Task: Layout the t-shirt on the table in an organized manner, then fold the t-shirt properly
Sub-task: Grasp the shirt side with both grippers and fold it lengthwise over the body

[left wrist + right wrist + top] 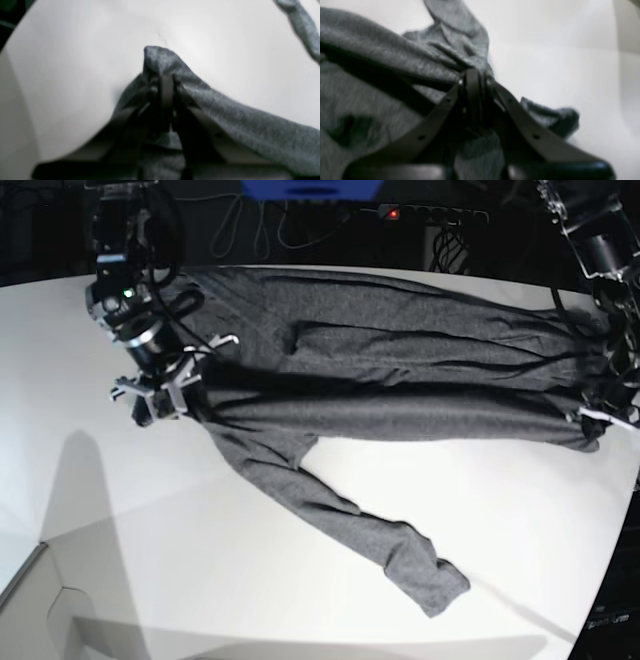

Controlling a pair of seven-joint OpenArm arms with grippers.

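The dark heather-grey t-shirt [400, 370] is stretched taut across the far part of the white table [250, 560], one long sleeve trailing toward the front. My right gripper [165, 395], at the base view's left, is shut on a bunched end of the t-shirt [395, 55]; its closed tips show in the right wrist view [475, 77]. My left gripper [600, 415], at the base view's right, is shut on the opposite end; in the left wrist view its tips [166, 82] pinch a peak of the t-shirt [160, 60] above the table [75, 75].
The table's curved edge runs behind the shirt, with dark cables and a power strip [430, 215] beyond it. A paler table panel [40, 600] lies at the front left. The loose sleeve's cuff [440, 580] lies near the front right.
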